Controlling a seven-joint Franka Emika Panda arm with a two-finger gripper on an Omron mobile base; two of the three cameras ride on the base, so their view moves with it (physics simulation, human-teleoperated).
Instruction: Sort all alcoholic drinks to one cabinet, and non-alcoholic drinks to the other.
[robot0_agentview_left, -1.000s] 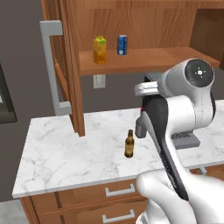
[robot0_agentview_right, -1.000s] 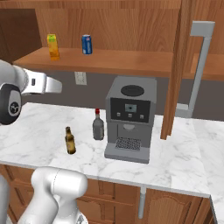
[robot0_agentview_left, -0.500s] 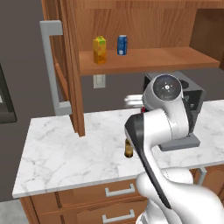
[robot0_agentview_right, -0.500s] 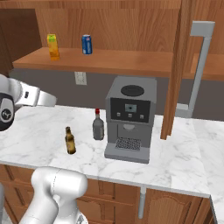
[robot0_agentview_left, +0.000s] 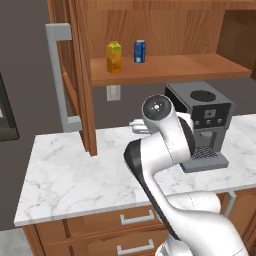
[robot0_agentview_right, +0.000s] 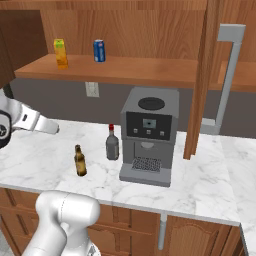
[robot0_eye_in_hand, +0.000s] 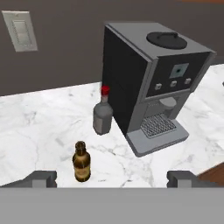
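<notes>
arm: folded up over the marble counter (robot0_agentview_left: 75, 180), elbow high in front of the coffee machine (robot0_agentview_left: 202, 125) in left base view; hand reaches in from the left at mid height in right base view, wrist side cut by frame edge.
gripper (robot0_eye_in_hand: 111, 178): released, fingers spread wide, nothing between them. Looks down and forward at the counter, above it, touching nothing.
fingertips (robot0_eye_in_hand: 41, 178): two dark tips at the bottom of hand view, far apart; beer bottle sits between them, further out.
beer bottle (robot0_agentview_right: 79, 161): one. Brown glass, upright, long axis vertical, neck up. On the counter toward the front edge, well left of the coffee machine in right base view.
grey bottle (robot0_agentview_right: 112, 144): one. Squat, narrow neck, red cap up, upright. Just beside the coffee machine's left side, behind the beer bottle and apart from it.
juice carton (robot0_agentview_left: 114, 57): one. Yellow-orange, green top, upright on the open wooden shelf (robot0_agentview_left: 200, 67) above the counter.
soda can (robot0_agentview_left: 140, 51): one. Blue, upright on the same shelf, near the carton on its right in both base views, not touching.
count: two alcoholic on counter, two non-alcoholic on shelf.
cabinet doors: one open door (robot0_agentview_left: 80, 75) with grey handle at left of left base view; another (robot0_agentview_right: 207, 75) with grey handle right of the machine in right base view.
wall outlet (robot0_eye_in_hand: 19, 30): white plate on the grey wall below the shelf.
</notes>
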